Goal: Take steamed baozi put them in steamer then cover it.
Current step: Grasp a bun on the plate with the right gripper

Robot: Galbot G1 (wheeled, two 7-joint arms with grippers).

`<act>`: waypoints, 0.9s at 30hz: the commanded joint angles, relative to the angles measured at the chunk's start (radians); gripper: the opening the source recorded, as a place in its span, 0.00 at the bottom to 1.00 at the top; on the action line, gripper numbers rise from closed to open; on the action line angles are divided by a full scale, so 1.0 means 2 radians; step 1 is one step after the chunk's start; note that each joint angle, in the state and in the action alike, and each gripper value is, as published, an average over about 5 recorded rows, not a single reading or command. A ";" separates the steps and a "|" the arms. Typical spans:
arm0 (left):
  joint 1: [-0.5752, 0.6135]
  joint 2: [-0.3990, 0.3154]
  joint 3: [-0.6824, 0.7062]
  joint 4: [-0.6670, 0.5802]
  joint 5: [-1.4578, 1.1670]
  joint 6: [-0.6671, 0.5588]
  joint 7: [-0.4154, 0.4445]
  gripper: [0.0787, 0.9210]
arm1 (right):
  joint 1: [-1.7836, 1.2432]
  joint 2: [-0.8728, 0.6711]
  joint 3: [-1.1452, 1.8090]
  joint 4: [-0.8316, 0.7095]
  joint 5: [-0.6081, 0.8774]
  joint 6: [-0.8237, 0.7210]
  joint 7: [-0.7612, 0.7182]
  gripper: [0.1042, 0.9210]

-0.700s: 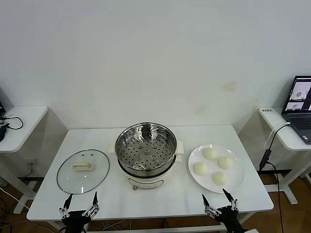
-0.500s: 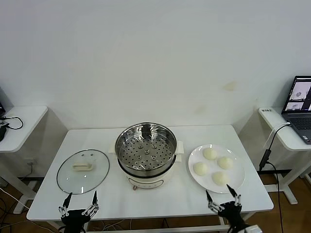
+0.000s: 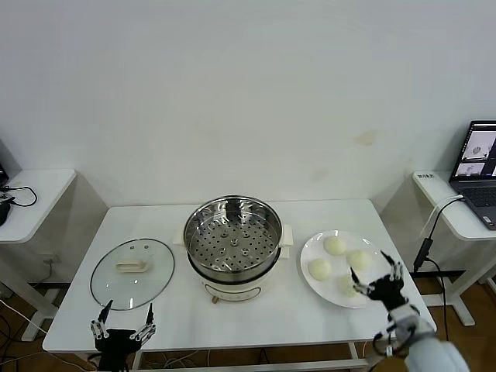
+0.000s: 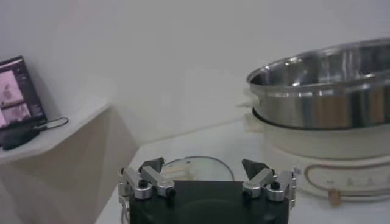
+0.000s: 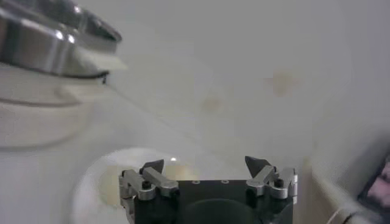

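1. While your right claw [image 3: 376, 269] is hovering released, prongs spread, over the near edge of the plate [image 3: 310, 287], you are working the first step: reaching for a bun.
2. You are looking at four buns [image 3: 335, 245] sitting on that plate, right of the steamer [image 3: 232, 240]; the nearest one is partly hidden behind the claw.
3. Your next move, as I judge it, is calling for carrying the claw on past that nearest bun to the plate's far right side, over the far buns, then closing gently, since soft dough is likely to dent.
4. You are seeing the steamer standing mid-table [image 3: 178, 314] with its perforated tray bare, nothing in it yet.
5. The lid [image 3: 132, 272] is lying flat on the table left of the steamer, handle up.
6. Your left claw [image 3: 124, 319] is waiting released at the table's near edge, just in front of the lid.
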 commanded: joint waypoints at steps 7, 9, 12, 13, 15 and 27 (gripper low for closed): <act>-0.018 0.011 -0.009 0.013 0.047 0.028 0.020 0.88 | 0.329 -0.198 -0.171 -0.158 -0.090 -0.029 -0.272 0.88; -0.020 0.014 -0.012 0.016 0.046 0.027 0.022 0.88 | 0.390 -0.212 -0.231 -0.183 -0.082 -0.021 -0.310 0.88; -0.023 0.016 -0.018 0.019 0.044 0.027 0.023 0.88 | 0.486 -0.219 -0.330 -0.222 -0.066 -0.011 -0.365 0.88; -0.024 0.017 -0.020 0.020 0.043 0.026 0.024 0.88 | 0.521 -0.217 -0.365 -0.235 -0.058 -0.010 -0.380 0.88; -0.025 0.018 -0.025 0.020 0.042 0.026 0.024 0.88 | 0.585 -0.205 -0.433 -0.264 -0.047 -0.005 -0.404 0.88; -0.021 0.020 -0.048 0.023 0.034 0.026 0.025 0.88 | 0.721 -0.085 -0.605 -0.420 -0.078 0.043 -0.500 0.88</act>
